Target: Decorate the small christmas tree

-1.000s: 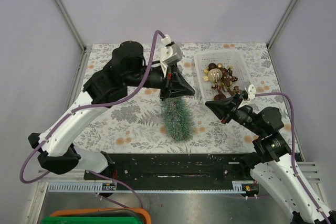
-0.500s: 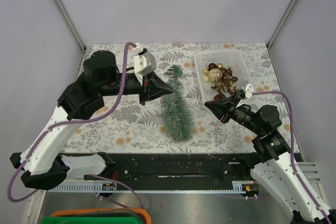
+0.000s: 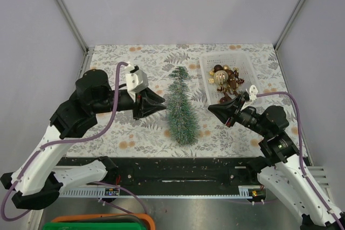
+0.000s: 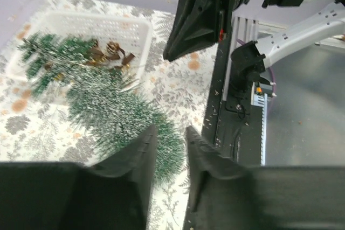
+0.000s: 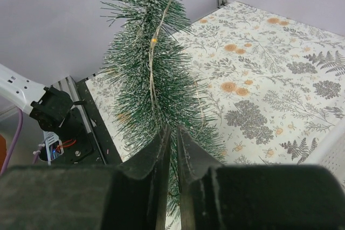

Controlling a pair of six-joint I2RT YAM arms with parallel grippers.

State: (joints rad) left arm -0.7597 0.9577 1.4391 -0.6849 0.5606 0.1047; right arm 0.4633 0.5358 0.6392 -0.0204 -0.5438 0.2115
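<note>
The small christmas tree (image 3: 180, 109) stands on the floral table with its tip up; its wooden base is hidden. It also shows in the left wrist view (image 4: 108, 111) and in the right wrist view (image 5: 151, 74), where a thin light wire (image 5: 153, 40) runs along it. My left gripper (image 3: 163, 103) is open and empty just left of the tree's middle, with its fingers (image 4: 170, 129) apart in front of the wide end. My right gripper (image 3: 210, 108) is right of the tree, and its jaws (image 5: 173, 127) are closed to a thin slit with nothing in them.
A white basket (image 3: 205, 60) with gold and brown baubles and bows (image 3: 225, 78) stands at the back right, just behind my right gripper; it also shows in the left wrist view (image 4: 81, 22). A black rail (image 3: 178, 168) runs along the near table edge.
My left gripper has drawn back from the tree's tip, moving left and toward the near edge. The tree stays in place. The right arm has hardly moved.
</note>
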